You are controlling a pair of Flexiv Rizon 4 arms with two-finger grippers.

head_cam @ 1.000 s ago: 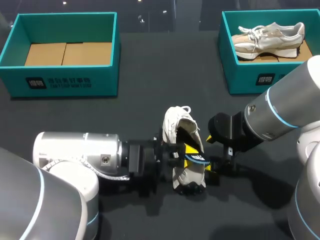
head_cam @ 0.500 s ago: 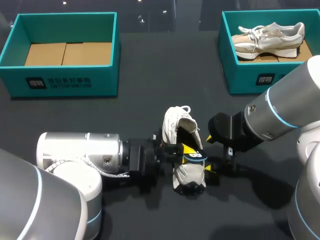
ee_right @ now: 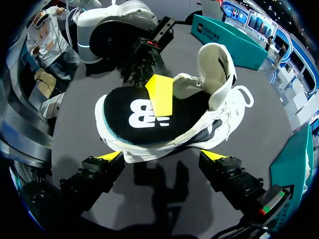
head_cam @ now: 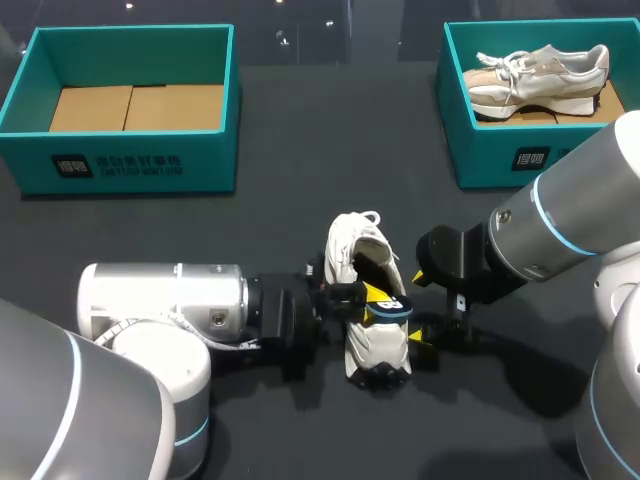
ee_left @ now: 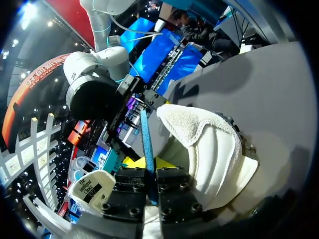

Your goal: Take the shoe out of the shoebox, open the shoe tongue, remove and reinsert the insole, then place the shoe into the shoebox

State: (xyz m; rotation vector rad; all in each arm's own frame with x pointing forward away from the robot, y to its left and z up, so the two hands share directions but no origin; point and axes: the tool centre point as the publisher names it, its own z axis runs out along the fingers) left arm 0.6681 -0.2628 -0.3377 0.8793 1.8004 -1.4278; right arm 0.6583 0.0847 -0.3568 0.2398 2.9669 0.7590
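A white shoe stands upright in the middle of the dark table. Its black insole, with a white logo and a blue edge, sticks out of the shoe's opening. My left gripper reaches in from the left and is shut on that insole. In the left wrist view the gripper pinches the insole's thin blue edge beside the shoe. My right gripper stands open just right of the shoe. In the right wrist view the gripper spreads wide under the shoe and insole.
An empty teal shoebox stands at the back left. At the back right a second teal shoebox holds another pale shoe.
My left gripper has closed on the insole, and the left arm has edged to the right. The right arm has kept still.
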